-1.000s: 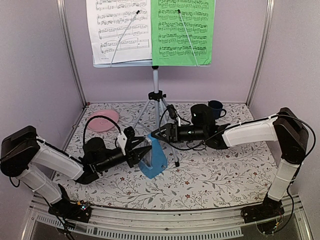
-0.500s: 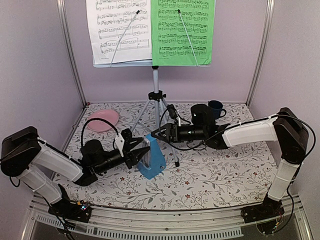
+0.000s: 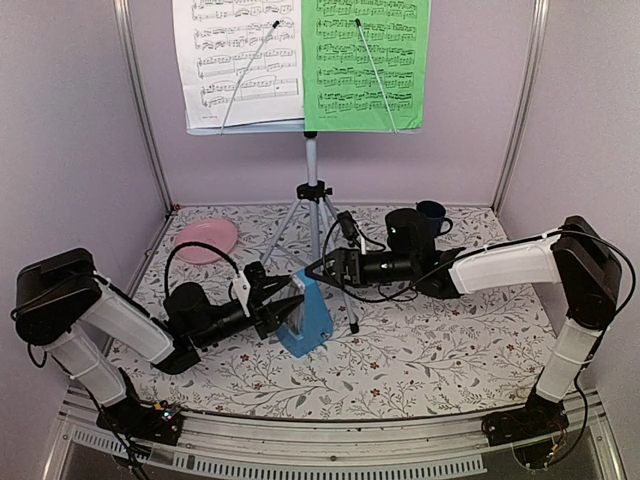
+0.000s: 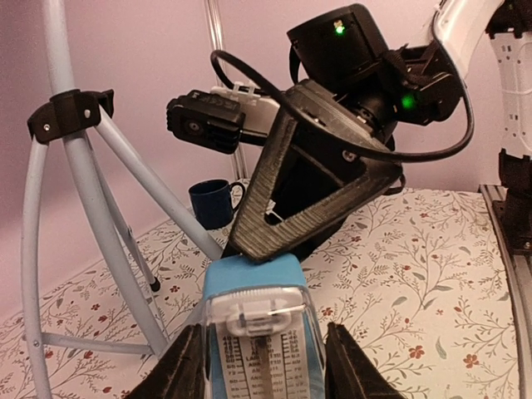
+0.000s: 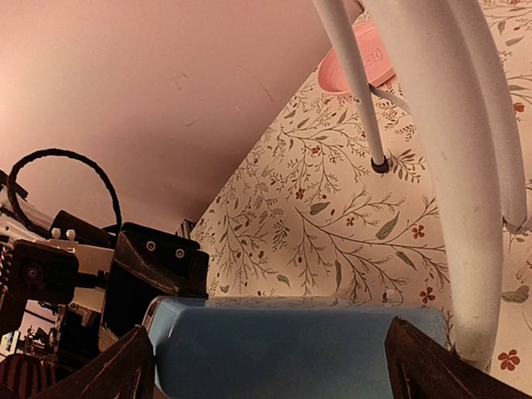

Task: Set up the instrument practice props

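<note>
Left gripper (image 3: 290, 308) part-closed, fingers (image 4: 179, 370) clamped on both sides of the small blue plastic pyramid metronome (image 4: 253, 328). Right gripper (image 3: 312, 268) has its jaws spread wide either side of the metronome's top; can't tell if it touches. Metronome stands upright mid floral-print worktop (image 3: 450, 350), just in front of the silver metal tripod (image 3: 312, 190) legs. Long axis vertical, narrow end up, scale face toward the left gripper.

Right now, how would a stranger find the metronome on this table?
Start at the music stand at the back and follow its silver tripod down. Just in front of its legs stands the metronome. It is a light blue pyramid, unlike the round dark mug and pink plate.
</note>
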### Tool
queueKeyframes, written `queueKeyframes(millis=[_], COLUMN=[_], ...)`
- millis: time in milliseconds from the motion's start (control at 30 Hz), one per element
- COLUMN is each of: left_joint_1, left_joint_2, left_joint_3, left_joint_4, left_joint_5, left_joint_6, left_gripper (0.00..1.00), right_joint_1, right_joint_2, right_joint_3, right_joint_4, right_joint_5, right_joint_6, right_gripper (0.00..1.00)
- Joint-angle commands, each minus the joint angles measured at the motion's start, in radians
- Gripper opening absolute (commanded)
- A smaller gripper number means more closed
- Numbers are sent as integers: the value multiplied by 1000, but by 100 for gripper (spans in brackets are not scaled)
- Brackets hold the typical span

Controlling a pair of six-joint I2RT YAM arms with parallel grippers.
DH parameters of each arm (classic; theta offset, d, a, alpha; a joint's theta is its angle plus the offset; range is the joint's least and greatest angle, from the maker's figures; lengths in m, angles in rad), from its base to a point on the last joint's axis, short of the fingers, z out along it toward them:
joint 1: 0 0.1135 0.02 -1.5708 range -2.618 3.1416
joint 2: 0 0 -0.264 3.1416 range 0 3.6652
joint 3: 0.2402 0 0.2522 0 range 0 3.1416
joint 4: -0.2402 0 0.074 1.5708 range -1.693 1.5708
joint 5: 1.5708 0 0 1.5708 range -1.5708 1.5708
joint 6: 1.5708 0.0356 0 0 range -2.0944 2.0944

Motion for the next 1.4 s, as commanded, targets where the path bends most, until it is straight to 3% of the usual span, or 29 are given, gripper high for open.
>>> queueKeyframes(millis=[0, 233, 500, 700, 1133, 1233, 1367], left_joint_1=[4, 5, 6, 6, 5, 5, 12], left_joint_2=[25, 20, 12, -8, -43, -159, -366], left_joint_3=[-2, -5, -28, -70, -147, -146, -85], left_joint_4=[-37, -42, -14, 11, 130, 47, -285], left_joint_5=[27, 17, 11, 10, -2, -36, -104], left_joint_6=[28, 27, 18, 21, 38, 0, -40], left_gripper=[24, 24, 24, 24, 25, 25, 25], right_joint_1=[-4, -3, -3, -50, -106, -103, -77], right_joint_2=[24, 93, 148, 215, 240, 223, 202], right_joint_3=[24, 34, -2, -64, -63, -48, -21], right_joint_4=[20, 76, 45, 4, -86, -71, -69], right_joint_5=[-35, -94, -42, 9, 18, -13, -29], right_joint_6=[53, 128, 166, 158, 36, 26, -1], right_gripper=[98, 97, 93, 87, 85, 86, 87])
